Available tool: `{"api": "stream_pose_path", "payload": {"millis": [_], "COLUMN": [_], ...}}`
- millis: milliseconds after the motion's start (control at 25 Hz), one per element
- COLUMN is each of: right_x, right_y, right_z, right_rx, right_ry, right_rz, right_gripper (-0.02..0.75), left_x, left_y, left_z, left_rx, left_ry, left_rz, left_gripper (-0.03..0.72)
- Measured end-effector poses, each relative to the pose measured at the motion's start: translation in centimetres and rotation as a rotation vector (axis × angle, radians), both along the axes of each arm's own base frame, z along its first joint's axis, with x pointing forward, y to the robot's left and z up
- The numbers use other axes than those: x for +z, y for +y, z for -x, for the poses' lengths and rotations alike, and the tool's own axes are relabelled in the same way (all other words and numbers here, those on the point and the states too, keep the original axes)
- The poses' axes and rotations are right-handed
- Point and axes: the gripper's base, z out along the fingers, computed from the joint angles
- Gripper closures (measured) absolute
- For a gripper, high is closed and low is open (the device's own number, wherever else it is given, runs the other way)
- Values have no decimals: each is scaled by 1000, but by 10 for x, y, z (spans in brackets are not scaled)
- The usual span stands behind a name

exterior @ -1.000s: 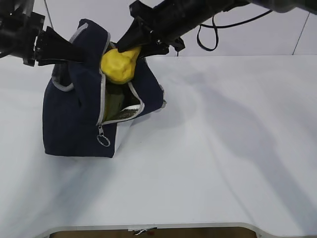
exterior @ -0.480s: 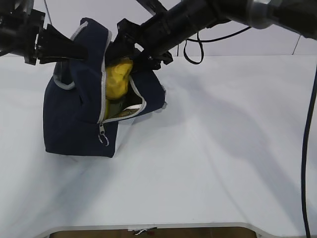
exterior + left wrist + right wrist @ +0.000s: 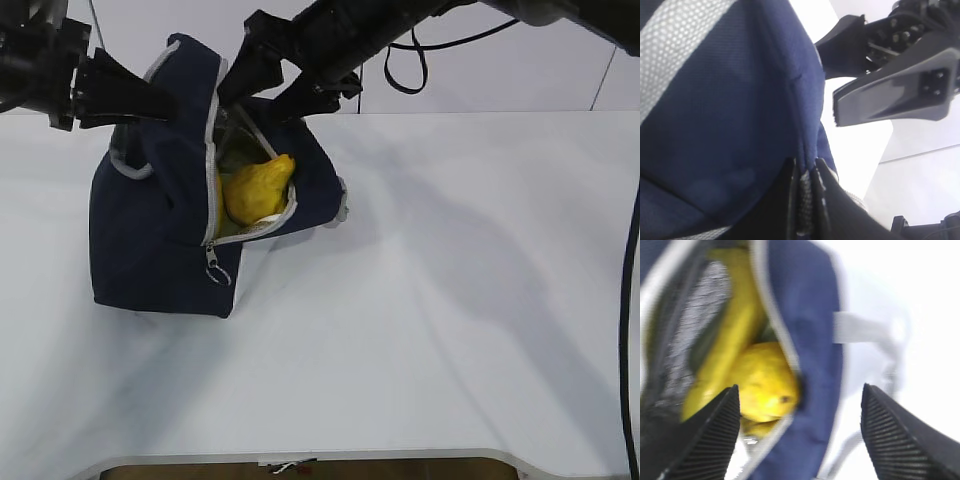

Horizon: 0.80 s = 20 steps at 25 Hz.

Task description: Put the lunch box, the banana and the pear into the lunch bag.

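Observation:
The navy lunch bag (image 3: pixel 150 240) stands at the back left of the white table with its zipper mouth open. The yellow pear (image 3: pixel 255 190) lies inside the opening and also shows in the right wrist view (image 3: pixel 762 387), with the banana (image 3: pixel 735 335) beside it. A bit of the sage-green lunch box (image 3: pixel 238 155) shows deeper inside. My right gripper (image 3: pixel 262 82) is open and empty just above the bag mouth. My left gripper (image 3: pixel 160 103) is shut on the bag's top edge fabric (image 3: pixel 807 150) and holds it up.
The ring zipper pull (image 3: pixel 217 272) hangs at the bag's front. A grey webbing handle (image 3: pixel 860 327) lies on the bag's far side. A black cable (image 3: pixel 405 60) hangs from the right arm. The table's front edge (image 3: pixel 300 455) runs along the bottom.
My right gripper carried the pear down into the bag mouth, let go of it and rose. The pear now rests inside the bag. The left gripper stayed put.

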Motion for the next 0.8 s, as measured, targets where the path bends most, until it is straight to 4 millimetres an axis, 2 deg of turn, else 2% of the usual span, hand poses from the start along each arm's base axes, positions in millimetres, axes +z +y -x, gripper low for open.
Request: {"api": "stream_pose_path", "payload": {"millis": [120, 320, 560, 800], "right_x": [1, 12, 10, -11], "right_y": [-9, -30, -33, -31], "right_z": [1, 2, -3, -11], "right_rx": [-5, -59, -84, -89], "right_ry": [-29, -96, -114, -92], "right_rz": [118, 302, 322, 332], "right_gripper": [145, 145, 145, 182], "left_x": [-1, -2, -2, -2], "left_y": [0, 1, 1, 1], "left_z": [0, 1, 1, 1], "left_rx": [-3, -8, -8, -8], "left_ry": [0, 1, 1, 1], "left_rz": [-8, -20, -20, -20], "left_gripper": [673, 673, 673, 673]}}
